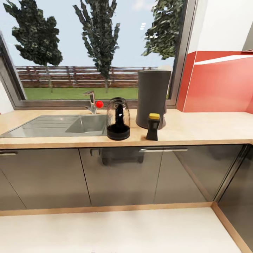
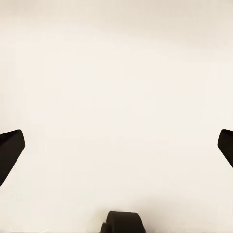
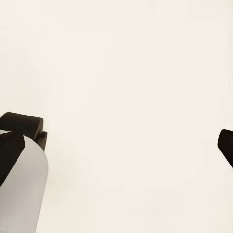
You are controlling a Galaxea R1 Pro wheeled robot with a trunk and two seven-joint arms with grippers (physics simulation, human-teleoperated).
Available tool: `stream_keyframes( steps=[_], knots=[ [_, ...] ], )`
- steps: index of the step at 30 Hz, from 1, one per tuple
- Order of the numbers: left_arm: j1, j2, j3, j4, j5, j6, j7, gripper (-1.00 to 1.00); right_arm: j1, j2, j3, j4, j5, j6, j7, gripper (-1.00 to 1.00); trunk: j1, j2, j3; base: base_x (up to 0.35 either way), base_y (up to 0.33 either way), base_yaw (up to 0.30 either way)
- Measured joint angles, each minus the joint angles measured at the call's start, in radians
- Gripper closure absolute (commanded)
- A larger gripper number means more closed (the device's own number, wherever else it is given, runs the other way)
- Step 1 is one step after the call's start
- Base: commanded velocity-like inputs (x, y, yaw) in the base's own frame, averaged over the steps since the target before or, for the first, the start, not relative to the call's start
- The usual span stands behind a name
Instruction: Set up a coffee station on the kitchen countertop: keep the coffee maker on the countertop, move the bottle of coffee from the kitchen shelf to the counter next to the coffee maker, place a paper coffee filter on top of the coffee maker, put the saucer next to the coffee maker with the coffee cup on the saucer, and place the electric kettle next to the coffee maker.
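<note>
Pale floor [image 1: 116, 230] lies nearest, both hands [image 2: 116, 150] [image 3: 116, 150] spread empty over it; on the worktop [image 1: 211, 130] the kettle [image 1: 118, 118] and bottle [image 1: 153, 126] flank the coffee maker [image 1: 153, 98], so fetching saucer and cup probably comes next, placed gently close alongside.

**Kitchen by the window**

A wide window [image 1: 95, 52] shows trees, fence and lawn under pale sky. Below it, a steel sink [image 1: 59, 125] with tap [image 1: 91, 102], glossy grey cabinets [image 1: 119, 175], a red backsplash [image 1: 221, 86] and pale floor [image 1: 112, 232].
</note>
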Motion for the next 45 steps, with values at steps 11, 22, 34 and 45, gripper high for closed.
stream_keyframes(
  steps=[11, 22, 34, 45],
  knots=[
    [0.0, -0.018, 0.014, -0.001, 0.0, 0.0, 0.084, -1.0, 0.0, 0.0, 0.0, 0.0, 0.0, 0.0, -0.003, -1.0, 0.0, 0.0, 0.0, 0.0, 0.0, 0.269],
    [0.0, -0.02, 0.014, -0.001, 0.0, 0.0, 0.088, -1.0, 0.0, 0.0, 0.0, 0.0, 0.0, 0.0, -0.003, -1.0, 0.0, 0.0, 0.0, 0.0, 0.0, 0.269],
    [0.0, -0.022, 0.014, 0.0, 0.0, 0.0, 0.088, -1.0, 0.0, 0.001, 0.002, 0.0, 0.002, 0.001, -0.002, -1.0, 0.0, 0.0, 0.0, 0.04, 0.0, 0.22],
    [0.0, -0.022, 0.014, 0.0, -0.001, 0.0, 0.088, -1.0, 0.0, 0.001, 0.005, 0.008, 0.007, 0.001, 0.001, -1.0, -0.001, 0.0, 0.0, 0.291, 0.059, 0.018]
  ],
)
